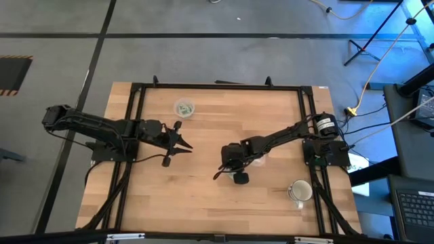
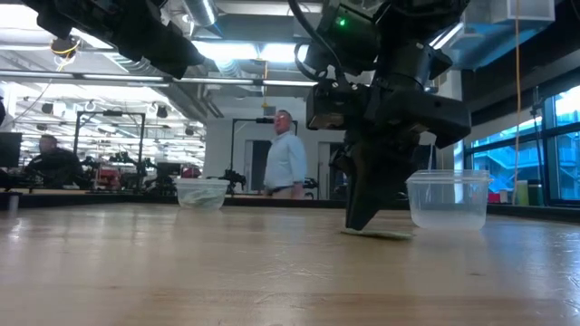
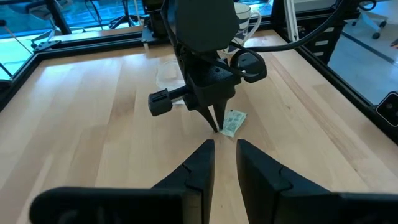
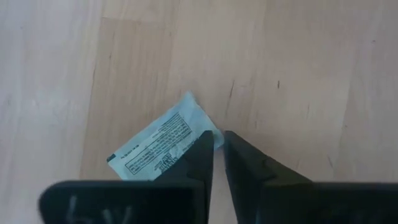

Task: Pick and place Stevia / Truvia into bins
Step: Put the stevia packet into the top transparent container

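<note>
— So where is the right hand [image 4: 217, 144]?

— Low down near the middle of the worktop [image 1: 203, 196]. Its fingers point at the wood, and the tips sit on the corner of one sweetener packet [image 4: 163, 144]. The fingers are almost closed, with just a thin gap. I cannot tell if they have got the packet. It lies flat.

— Where are the cups?

— One clear cup [image 1: 184, 108] stands far off at about 11 o'clock from that hand. It has green packets inside. The other clear cup [image 2: 448, 199] stands just beside the right hand, at about 3 o'clock. I cannot tell what is inside it.

— And the left hand [image 1: 178, 143]?

— It hangs over the left part of the worktop, at about 9 o'clock from the right hand. Its fingers are a little apart and hold nothing.

— Anything else?

— A white mug [image 1: 301, 192] sits at about 4 o'clock, near the edge.
</note>
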Controlling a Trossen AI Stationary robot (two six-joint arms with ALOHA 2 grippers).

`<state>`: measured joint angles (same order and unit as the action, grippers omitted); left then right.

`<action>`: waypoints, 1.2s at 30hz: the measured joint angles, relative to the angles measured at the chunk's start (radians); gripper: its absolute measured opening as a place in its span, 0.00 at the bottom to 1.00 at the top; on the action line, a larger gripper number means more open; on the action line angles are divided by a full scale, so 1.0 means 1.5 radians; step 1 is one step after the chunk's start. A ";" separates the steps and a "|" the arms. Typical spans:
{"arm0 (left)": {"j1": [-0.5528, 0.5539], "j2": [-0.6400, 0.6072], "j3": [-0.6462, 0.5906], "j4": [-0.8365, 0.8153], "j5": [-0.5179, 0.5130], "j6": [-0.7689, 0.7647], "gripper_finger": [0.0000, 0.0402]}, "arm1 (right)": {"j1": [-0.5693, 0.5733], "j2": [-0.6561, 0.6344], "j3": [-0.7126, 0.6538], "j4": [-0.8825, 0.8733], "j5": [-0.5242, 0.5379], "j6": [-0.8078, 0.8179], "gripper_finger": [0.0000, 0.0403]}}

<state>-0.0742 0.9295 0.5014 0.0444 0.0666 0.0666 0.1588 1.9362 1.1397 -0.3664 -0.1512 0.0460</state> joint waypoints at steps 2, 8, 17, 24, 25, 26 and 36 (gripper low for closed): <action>0.000 0.000 0.000 0.000 0.000 0.000 0.15 | 0.000 0.000 0.000 0.000 0.001 0.000 0.07; 0.000 0.000 0.000 -0.001 0.000 0.000 0.15 | 0.001 0.000 0.000 -0.001 0.010 -0.001 0.01; 0.000 0.000 0.000 -0.002 0.000 0.000 0.15 | 0.002 0.003 0.036 -0.048 0.014 -0.006 0.00; 0.000 0.000 0.000 0.003 0.001 -0.034 0.15 | 0.002 0.002 0.143 -0.180 0.034 -0.055 0.00; 0.000 0.000 0.000 0.002 0.001 -0.034 0.15 | 0.002 0.002 0.164 -0.201 0.055 -0.065 0.00; 0.000 0.001 0.000 0.000 0.006 -0.034 0.15 | 0.002 0.001 0.185 -0.228 0.079 -0.072 0.00; 0.010 0.075 -0.001 0.098 -0.027 -0.039 0.16 | -0.013 0.000 0.434 -0.376 0.215 -0.150 0.00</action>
<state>-0.0593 1.0424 0.5007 0.1911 0.0254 0.0087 0.1386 1.9369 1.7912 -0.9310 0.1716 -0.1788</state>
